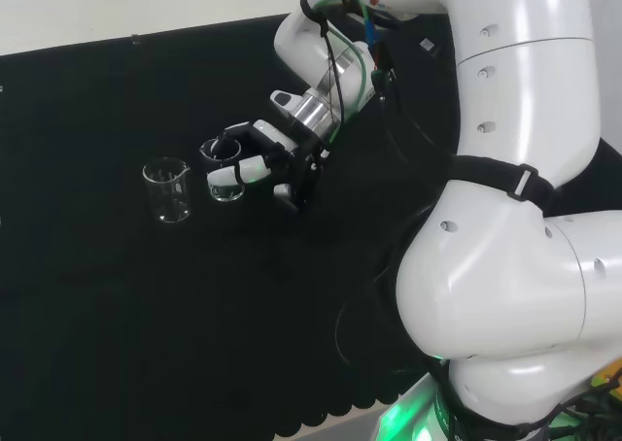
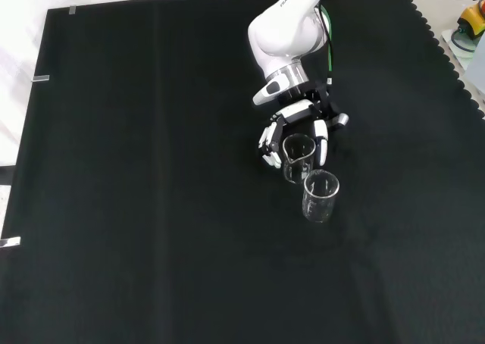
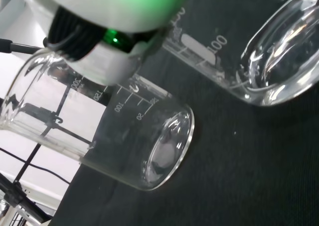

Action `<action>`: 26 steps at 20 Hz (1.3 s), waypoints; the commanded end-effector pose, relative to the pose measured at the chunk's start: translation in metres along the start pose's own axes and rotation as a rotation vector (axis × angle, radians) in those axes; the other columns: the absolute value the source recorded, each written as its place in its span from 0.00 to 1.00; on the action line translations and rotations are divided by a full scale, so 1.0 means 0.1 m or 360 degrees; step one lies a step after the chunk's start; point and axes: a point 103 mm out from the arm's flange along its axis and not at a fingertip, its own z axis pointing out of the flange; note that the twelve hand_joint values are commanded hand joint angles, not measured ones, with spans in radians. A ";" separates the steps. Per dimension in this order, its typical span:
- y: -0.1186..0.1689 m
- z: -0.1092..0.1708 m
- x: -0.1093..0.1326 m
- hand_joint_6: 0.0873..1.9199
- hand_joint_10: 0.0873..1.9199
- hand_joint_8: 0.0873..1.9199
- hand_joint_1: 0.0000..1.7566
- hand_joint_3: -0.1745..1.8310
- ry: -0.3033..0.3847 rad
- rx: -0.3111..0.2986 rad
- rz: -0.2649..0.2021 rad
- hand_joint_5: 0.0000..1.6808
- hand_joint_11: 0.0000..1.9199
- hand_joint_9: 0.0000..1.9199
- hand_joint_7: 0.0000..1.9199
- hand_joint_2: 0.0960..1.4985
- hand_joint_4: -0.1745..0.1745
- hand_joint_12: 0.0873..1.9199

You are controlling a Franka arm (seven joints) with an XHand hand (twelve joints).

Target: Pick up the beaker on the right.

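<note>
**Step in hand: closing on the target.** Your robot hand (image 1: 260, 164) sits low at the tabletop (image 1: 117, 305) with its fingers curled around the nearer beaker (image 1: 224, 172); in the front view white fingertips (image 2: 267, 148) show on one side of the glass and another finger on the other. Whether the pads already bear on the wall cannot be told, and its base still looks to rest on the cloth.

- Judged next move: seat the fingers and thumb on opposite walls below the rim, then lift straight up.
- Keep the vessel upright as it rises.
- Judged risk: the second beaker (image 1: 167, 189) stands just beyond the fingertips, near the first; any sideways sweep could knock it. Rise vertically before you travel.
- Clear glass is smooth, so a slip is likely if the fingers meet only the lip.

**Containers.**

1. Nearer beaker: inside the robot hand's curl, upright in the head and front views, clear, graduated marks on its wall in the wrist view. Appears empty.
2. Second beaker: outside the grasp, past the fingertips, upright, clear, graduated. Appears empty.

**Task thing:** in the head view the beaker within the robot hand is the right one of the pair.
</note>
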 end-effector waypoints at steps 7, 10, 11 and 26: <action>0.03 -0.15 0.13 0.32 0.25 0.03 0.82 0.42 -0.0024 -0.0069 -0.0091 0.78 0.48 0.66 0.84 0.36 0.00 0.46; 0.03 -0.22 0.19 0.31 0.26 0.00 0.82 0.43 -0.0049 -0.0082 -0.0131 0.78 0.49 0.66 0.85 0.35 0.00 0.45; 0.02 -0.25 0.20 0.31 0.26 0.00 0.82 0.44 -0.0055 -0.0080 -0.0145 0.78 0.49 0.66 0.86 0.34 0.00 0.45; -0.05 -0.40 0.34 0.30 0.29 0.00 0.82 0.46 -0.0113 -0.0036 -0.0188 0.78 0.50 0.67 0.87 0.33 0.00 0.45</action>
